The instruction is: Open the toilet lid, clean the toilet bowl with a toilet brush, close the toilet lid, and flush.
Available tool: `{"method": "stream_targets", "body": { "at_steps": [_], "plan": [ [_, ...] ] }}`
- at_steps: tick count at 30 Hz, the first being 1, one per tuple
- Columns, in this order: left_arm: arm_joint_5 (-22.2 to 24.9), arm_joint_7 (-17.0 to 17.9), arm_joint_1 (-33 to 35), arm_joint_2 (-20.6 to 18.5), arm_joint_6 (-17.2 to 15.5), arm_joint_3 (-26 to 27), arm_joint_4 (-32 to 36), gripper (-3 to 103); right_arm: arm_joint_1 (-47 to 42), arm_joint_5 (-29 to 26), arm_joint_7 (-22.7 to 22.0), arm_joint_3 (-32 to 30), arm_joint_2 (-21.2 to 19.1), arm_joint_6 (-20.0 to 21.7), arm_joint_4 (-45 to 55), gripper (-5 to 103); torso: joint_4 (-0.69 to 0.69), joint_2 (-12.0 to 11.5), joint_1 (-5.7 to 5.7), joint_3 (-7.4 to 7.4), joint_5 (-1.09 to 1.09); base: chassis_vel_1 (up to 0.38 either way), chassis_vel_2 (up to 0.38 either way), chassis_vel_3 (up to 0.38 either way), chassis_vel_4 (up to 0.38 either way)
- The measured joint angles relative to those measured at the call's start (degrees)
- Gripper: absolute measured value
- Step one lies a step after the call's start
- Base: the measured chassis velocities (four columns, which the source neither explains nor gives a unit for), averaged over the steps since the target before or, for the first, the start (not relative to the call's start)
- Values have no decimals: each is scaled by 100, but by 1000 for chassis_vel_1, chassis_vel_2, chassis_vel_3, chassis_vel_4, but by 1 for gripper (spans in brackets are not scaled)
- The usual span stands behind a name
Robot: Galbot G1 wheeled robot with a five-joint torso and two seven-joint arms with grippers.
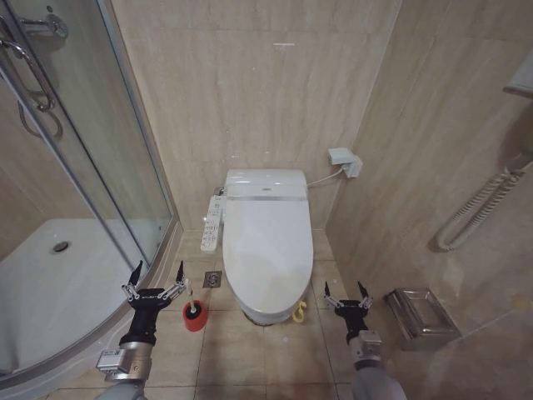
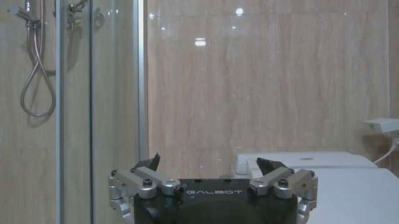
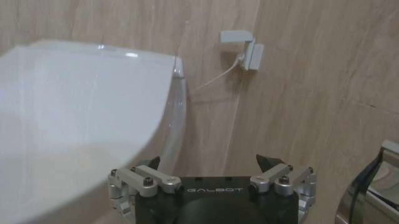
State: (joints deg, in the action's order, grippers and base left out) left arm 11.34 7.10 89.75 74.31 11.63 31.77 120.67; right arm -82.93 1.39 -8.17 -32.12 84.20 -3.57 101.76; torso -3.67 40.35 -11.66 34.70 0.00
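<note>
toilet lid (image 1: 265,242) lies closed flat over the bowl, against the back wall between the shower enclosure (image 1: 75,192) and the side wall, yellow loop tag (image 1: 299,313) at its front edge. toilet brush (image 1: 193,315) stands in its red cup on the floor just left of the bowl. left gripper (image 1: 156,278) hovers beside the brush, jaws spread wide, empty. right gripper (image 1: 348,296) hangs right of the bowl, jaws open, empty.
</note>
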Motion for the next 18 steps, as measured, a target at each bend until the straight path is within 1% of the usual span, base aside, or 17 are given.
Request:
{"method": "stream_targets", "body": {
  "at_steps": [2,3,6,11,18],
  "plan": [
    [0,0,1,0,0,0,0,100,-57,175,21,28,-20,17,-133,100,0,1,3,-1,0,0,0,0,0],
    [0,0,1,0,0,0,0,100,-57,175,21,28,-20,17,-133,100,0,1,3,-1,0,0,0,0,0],
    [0,0,2,0,0,0,0,100,-228,352,107,153,-27,-132,-339,100,0,1,5,-2,0,0,0,0,0],
    [0,0,3,0,0,0,0,100,-370,479,107,352,-44,-289,-558,100,-1,2,5,-2,0,0,0,0,0],
    [0,0,1,0,0,0,0,100,-333,557,2,653,20,-347,-749,100,0,1,4,-1,0,0,0,0,0]
  ]
}}
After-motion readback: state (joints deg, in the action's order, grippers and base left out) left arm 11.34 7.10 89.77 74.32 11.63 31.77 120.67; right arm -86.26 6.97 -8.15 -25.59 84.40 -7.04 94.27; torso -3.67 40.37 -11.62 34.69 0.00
